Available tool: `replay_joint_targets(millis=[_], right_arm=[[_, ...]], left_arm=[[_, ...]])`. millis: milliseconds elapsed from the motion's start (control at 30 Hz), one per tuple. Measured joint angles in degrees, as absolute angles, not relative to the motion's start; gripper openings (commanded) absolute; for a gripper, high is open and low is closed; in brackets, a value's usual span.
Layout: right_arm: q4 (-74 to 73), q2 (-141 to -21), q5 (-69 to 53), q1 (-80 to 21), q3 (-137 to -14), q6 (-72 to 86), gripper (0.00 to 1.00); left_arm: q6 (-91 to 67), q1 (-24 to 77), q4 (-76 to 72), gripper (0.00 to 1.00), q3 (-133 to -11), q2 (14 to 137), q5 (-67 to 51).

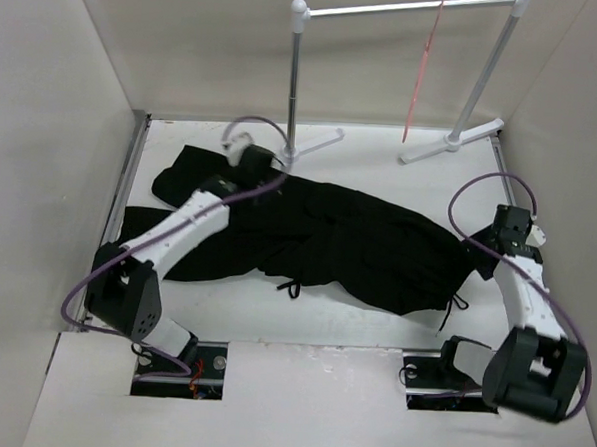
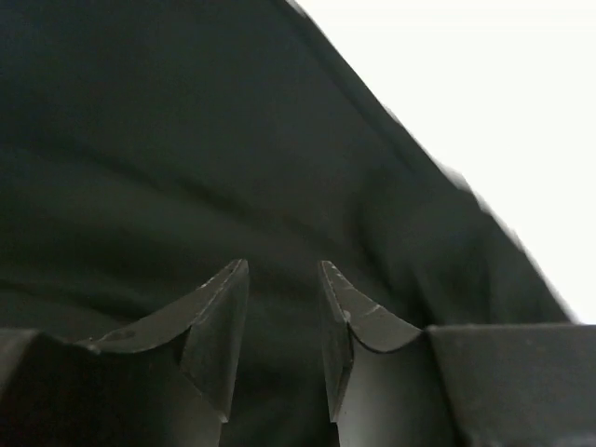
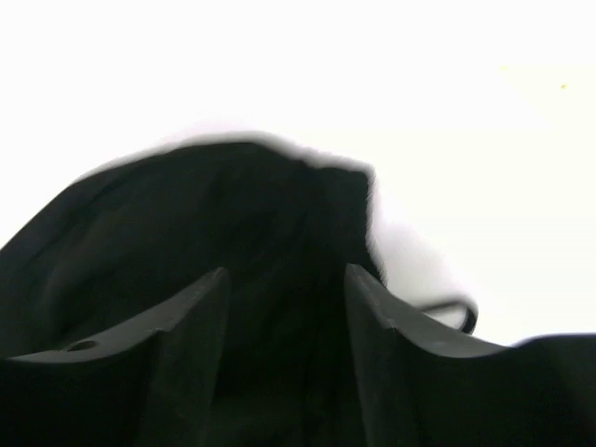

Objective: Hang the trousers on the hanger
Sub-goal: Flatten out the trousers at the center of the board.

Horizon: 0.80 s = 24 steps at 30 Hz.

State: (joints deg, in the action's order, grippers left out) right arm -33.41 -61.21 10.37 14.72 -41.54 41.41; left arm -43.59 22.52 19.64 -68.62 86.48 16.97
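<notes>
No cloth is held between the parted jaws of left gripper (image 2: 284, 279) and right gripper (image 3: 284, 289); one trousers (image 1: 358, 242) lies crumpled before the rail (image 1: 410, 7), one hanger (image 1: 424, 70) hangs from it.

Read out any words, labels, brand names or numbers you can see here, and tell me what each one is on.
There is no readable text in any view. The trousers, the hanger, the garment rail and the table show no lettering, and both wrist views are blurred.
</notes>
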Motion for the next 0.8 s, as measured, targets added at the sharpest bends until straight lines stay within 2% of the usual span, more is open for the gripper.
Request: replay_joint_targets(millis=[133, 300, 367, 467, 533, 733, 800], right_arm=[[-28.6, -72.8, 10.8, 18.9, -42.0, 41.4, 0.66], [-24.4, -81.1, 10.7, 20.6, -42.5, 42.3, 0.61], [-23.1, -83.3, 10.3, 20.6, -43.1, 42.9, 0.52], [-21.0, -85.0, 9.7, 20.6, -44.4, 43.8, 0.18], [-20.0, -85.2, 9.2, 20.6, -45.0, 44.6, 0.10], [-18.3, -81.8, 9.4, 20.5, -49.4, 44.7, 0.10], [-16.9, -80.7, 9.9, 20.1, -53.0, 44.5, 0.11]], left_arm=[[-43.5, 40.6, 18.6, 0.40, -64.4, 83.1, 13.9], [-42.1, 49.0, 18.2, 0.50, -62.7, 82.7, 10.2], [-41.3, 50.8, 17.6, 0.54, -62.7, 83.2, 8.3], [-39.8, 53.8, 16.2, 0.58, -63.2, 85.8, 5.5], [-38.9, 56.6, 15.5, 0.60, -64.1, 88.9, 3.8], [-37.2, 61.5, 14.8, 0.60, -66.7, 97.3, 1.7], [-37.0, 61.6, 14.7, 0.55, -68.1, 100.0, 1.8]])
